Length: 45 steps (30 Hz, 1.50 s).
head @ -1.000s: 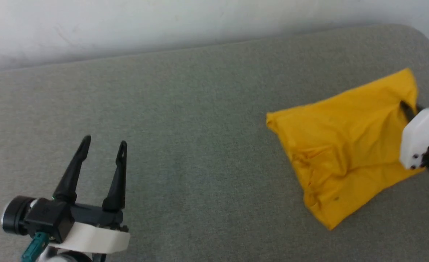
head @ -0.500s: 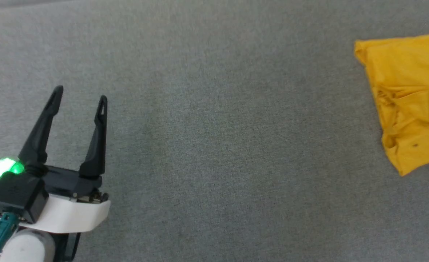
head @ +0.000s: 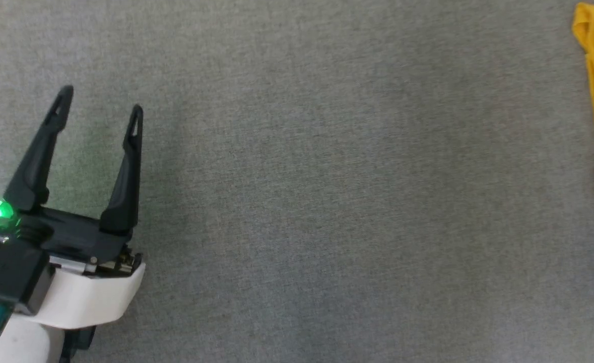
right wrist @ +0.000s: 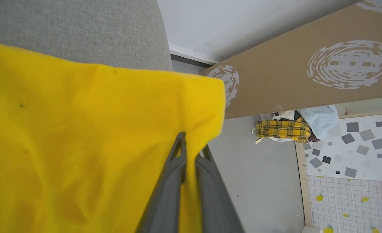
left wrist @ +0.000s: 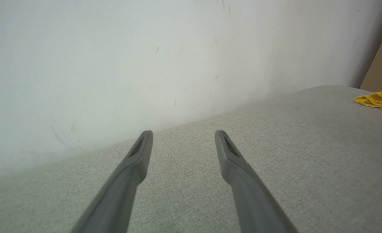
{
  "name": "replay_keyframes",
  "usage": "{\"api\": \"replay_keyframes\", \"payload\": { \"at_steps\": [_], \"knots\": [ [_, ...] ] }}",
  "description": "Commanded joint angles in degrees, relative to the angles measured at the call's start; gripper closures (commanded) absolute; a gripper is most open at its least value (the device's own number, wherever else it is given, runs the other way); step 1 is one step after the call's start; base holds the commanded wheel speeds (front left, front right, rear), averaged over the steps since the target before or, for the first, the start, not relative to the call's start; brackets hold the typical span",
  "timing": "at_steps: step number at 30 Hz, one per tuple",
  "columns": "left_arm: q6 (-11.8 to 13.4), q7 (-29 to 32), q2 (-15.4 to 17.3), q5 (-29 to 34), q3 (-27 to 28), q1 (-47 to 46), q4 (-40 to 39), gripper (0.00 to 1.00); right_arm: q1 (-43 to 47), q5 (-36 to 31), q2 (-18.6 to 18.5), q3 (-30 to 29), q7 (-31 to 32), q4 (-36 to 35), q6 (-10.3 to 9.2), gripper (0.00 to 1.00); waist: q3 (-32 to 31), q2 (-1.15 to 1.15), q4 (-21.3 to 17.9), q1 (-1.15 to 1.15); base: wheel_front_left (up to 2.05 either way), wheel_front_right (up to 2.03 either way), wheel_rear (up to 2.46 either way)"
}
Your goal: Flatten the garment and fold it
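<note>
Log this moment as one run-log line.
left gripper: open, empty, above grey fabric surface | right gripper: shut on edge of yellow fabric garment | garment: rumpled, not flat

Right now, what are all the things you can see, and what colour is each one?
garment: one, yellow, at the right of the padded surface
padded surface: one, grey, against the wall
wall: one, white, behind the padded surface
cardboard sheet: one, brown with white round prints, past the padded surface's end
floor: one, grey, below the cardboard sheet
checked cloth: one, yellow and dark, on the floor by the cardboard sheet
pale blue cloth: one, light blue, beside the checked cloth
squared mat: one, white with grey squares, on the floor
fruit mat: one, white grid with yellow fruit, next to the squared mat
left end effector: one, dark, open and empty over the padded surface
right end effector: one, dark, shut on the garment's edge
</note>
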Motion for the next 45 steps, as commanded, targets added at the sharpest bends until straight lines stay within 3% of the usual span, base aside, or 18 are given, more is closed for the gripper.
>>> {"api": "replay_keyframes", "payload": {
  "at_steps": [1,2,3,4,5,6,16,25,32,45],
  "knots": [
    [-0.1,-1.0,0.2,0.5,0.1,-1.1,-0.5,0.0,-1.2,-1.0,0.4,-0.8,-0.6,1.0,-0.12,1.0,1.4,0.0,0.6,-0.01,0.0,0.0,0.0],
    [0.0,-1.5,0.3,0.7,0.1,-1.2,-0.5,0.0,-1.3,-1.5,0.6,-1.1,-0.9,1.7,-0.12,0.85,1.4,0.0,0.7,-0.01,0.0,0.0,0.0],
    [0.0,-2.0,0.2,0.8,0.1,-1.2,-0.5,0.0,-1.5,-2.0,0.8,-1.4,-1.3,2.4,-0.12,0.63,1.4,0.0,0.7,-0.01,0.0,0.0,0.0],
    [0.2,-2.2,0.1,0.6,0.1,-1.1,-0.4,0.0,-1.6,-2.4,0.9,-1.6,-1.6,3.0,-0.12,0.53,1.4,0.0,0.7,-0.01,0.0,0.0,0.0],
    [0.4,-2.2,-0.1,0.5,0.3,-1.0,-0.2,0.0,-1.8,-2.8,1.0,-1.7,-1.9,3.6,-0.12,0.15,1.3,0.0,0.8,-0.01,0.0,0.0,0.0],
    [0.8,-1.5,-0.4,0.1,0.5,-0.7,0.3,0.0,-2.0,-3.2,1.1,-1.9,-2.2,4.2,-0.12,0.0,1.1,0.0,0.8,-0.01,0.0,0.0,0.0],
    [1.3,-2.9,-3.4,-4.4,0.1,0.1,1.9,0.0,-2.1,-4.4,1.2,-2.8,-5.6,9.2,-0.12,0.0,-3.2,0.0,1.6,-0.01,0.0,0.0,0.0],
    [3.4,-6.3,-6.8,-5.6,0.4,3.2,7.4,0.0,0.9,-2.3,2.8,-3.2,-9.7,8.9,-0.12,0.0,-12.7,0.0,3.2,-0.01,0.0,0.0,0.0],
    [3.9,-7.6,-9.3,-7.6,0.5,7.6,11.0,0.0,6.7,1.8,8.7,-2.9,-12.9,0.9,-0.12,0.0,-21.5,0.0,5.5,-0.01,0.0,0.0,0.0],
    [4.6,-7.7,-12.0,-10.5,-0.6,14.8,16.2,0.0,21.4,7.3,20.6,7.6,-13.6,-19.3,-0.12,0.0,-32.7,0.0,8.7,-0.01,0.0,0.0,0.0]
  ]
}}
